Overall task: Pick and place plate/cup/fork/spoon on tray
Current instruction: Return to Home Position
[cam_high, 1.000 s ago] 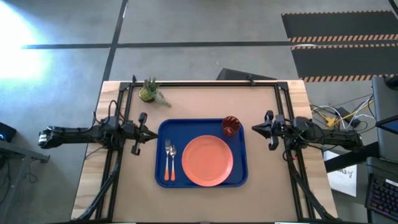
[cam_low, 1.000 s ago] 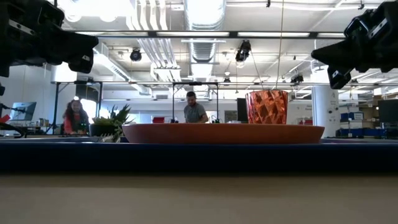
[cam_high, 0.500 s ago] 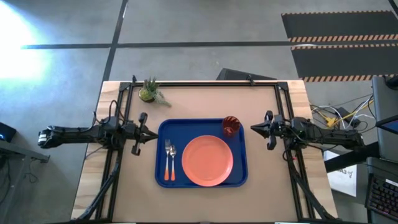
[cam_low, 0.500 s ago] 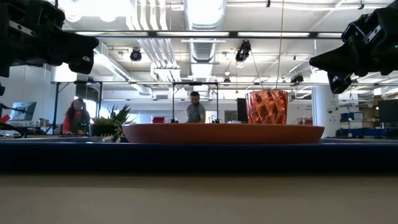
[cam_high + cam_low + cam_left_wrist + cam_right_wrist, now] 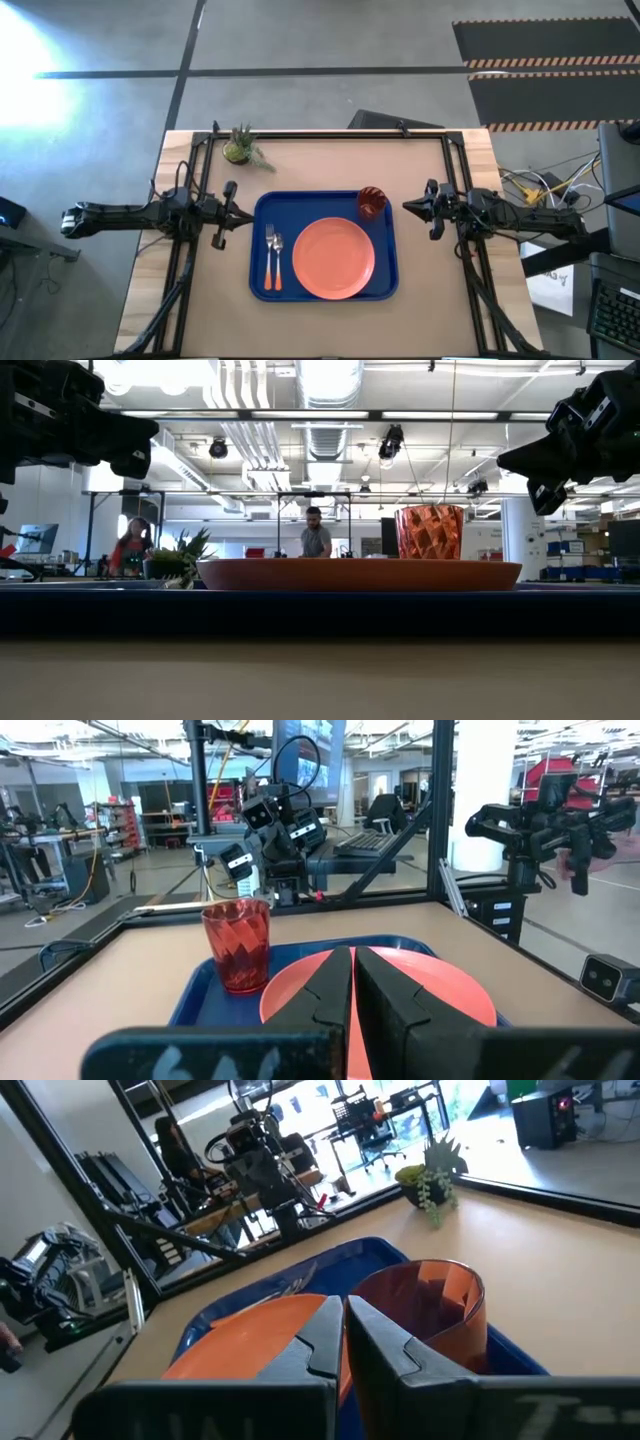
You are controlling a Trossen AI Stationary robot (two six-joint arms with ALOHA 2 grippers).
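All items but the potted plant rest on the tray [image 5: 262,210]; the cup [image 5: 371,202] stands nearest the right gripper [image 5: 432,208], fingers together, while the left gripper [image 5: 229,214], likewise closed, flanks the fork [image 5: 270,254] side.

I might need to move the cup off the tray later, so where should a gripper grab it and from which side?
Grip the cup by its rim or upper wall, coming from above. It stands upright and open-topped in the blue tray's far right corner, near the plate, so a side approach looks cramped. The right gripper is nearest.
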